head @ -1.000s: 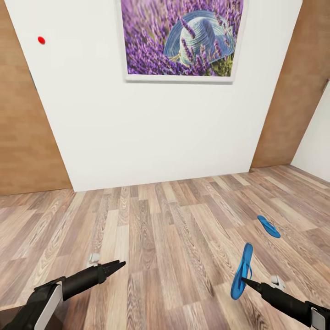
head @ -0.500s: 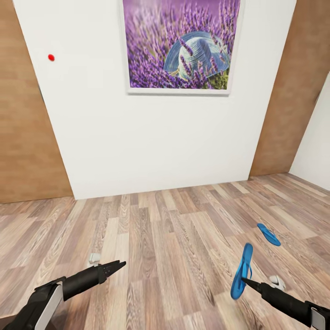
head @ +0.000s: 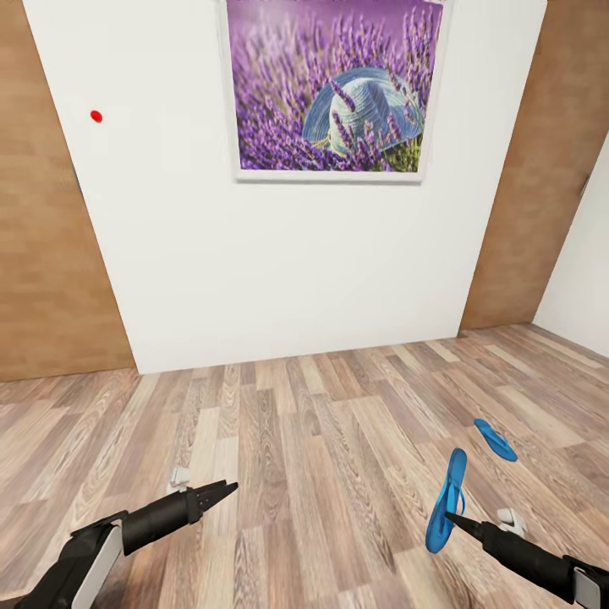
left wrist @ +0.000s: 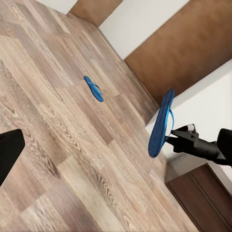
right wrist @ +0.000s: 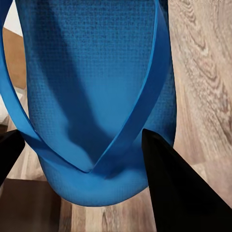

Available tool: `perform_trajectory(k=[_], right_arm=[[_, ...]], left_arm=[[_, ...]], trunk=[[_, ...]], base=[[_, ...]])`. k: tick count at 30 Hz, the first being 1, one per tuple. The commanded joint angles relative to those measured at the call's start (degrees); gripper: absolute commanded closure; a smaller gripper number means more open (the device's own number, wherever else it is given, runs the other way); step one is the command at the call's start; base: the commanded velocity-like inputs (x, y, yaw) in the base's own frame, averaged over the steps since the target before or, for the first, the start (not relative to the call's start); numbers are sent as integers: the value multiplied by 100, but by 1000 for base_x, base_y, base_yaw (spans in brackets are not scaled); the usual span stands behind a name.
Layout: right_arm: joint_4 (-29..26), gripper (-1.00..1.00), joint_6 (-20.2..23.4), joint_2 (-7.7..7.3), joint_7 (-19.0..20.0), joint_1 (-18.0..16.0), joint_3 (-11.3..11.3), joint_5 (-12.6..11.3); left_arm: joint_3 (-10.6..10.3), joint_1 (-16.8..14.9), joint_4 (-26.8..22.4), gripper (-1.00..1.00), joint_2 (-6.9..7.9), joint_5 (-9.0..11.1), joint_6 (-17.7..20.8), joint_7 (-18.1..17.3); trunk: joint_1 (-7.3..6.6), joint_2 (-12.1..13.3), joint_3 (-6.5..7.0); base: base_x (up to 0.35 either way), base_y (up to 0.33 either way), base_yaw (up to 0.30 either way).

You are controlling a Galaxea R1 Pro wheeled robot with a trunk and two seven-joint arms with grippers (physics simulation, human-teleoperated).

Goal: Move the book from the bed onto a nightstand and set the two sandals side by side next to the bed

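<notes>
Bright even light, soft faint shadows, no glare, sharp rendering, walls leaning at the edges, slight compression blur

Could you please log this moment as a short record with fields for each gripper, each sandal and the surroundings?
right gripper: shut on the held sandal, gripping it near its lower end so that it stands upright off the floor
left gripper: holding nothing, low over the wood-plank floor; open or shut cannot be told
second sandal: lying flat on the floor, beyond the held one and apart from it
surroundings: white wall with a framed lavender picture; brown wood panels either side
</notes>
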Motion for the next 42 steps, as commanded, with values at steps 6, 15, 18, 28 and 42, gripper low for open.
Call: perform_trajectory(k=[6, 15, 18, 28, 42], right_arm=[[16, 100, 69, 0, 19, -8, 51, -65], [16, 100, 70, 0, 2, -8, 56, -65], [16, 100, 70, 0, 1, -8, 54, -65], [16, 100, 70, 0, 1, -8, 53, -65], [16, 100, 70, 0, -10, -8, 57, -65]], left_arm=[[1, 0, 0, -100, -10, -5, 53, -10], [-41, -1, 0, -100, -29, -8, 46, -3], [-73, -2, 0, -100, -30, -8, 45, -2], [-95, -1, 0, -100, -30, -8, 45, -1], [-95, 5, 0, -100, -30, -4, 41, -9]], trunk=[[-134, 239, 102], [-331, 600, 264], [-397, 721, 318], [-617, 1122, 497], [-792, 1443, 641]], base=[[0, 0, 0], [0, 0, -7], [0, 0, -176], [0, 0, -272], [0, 0, -217]])
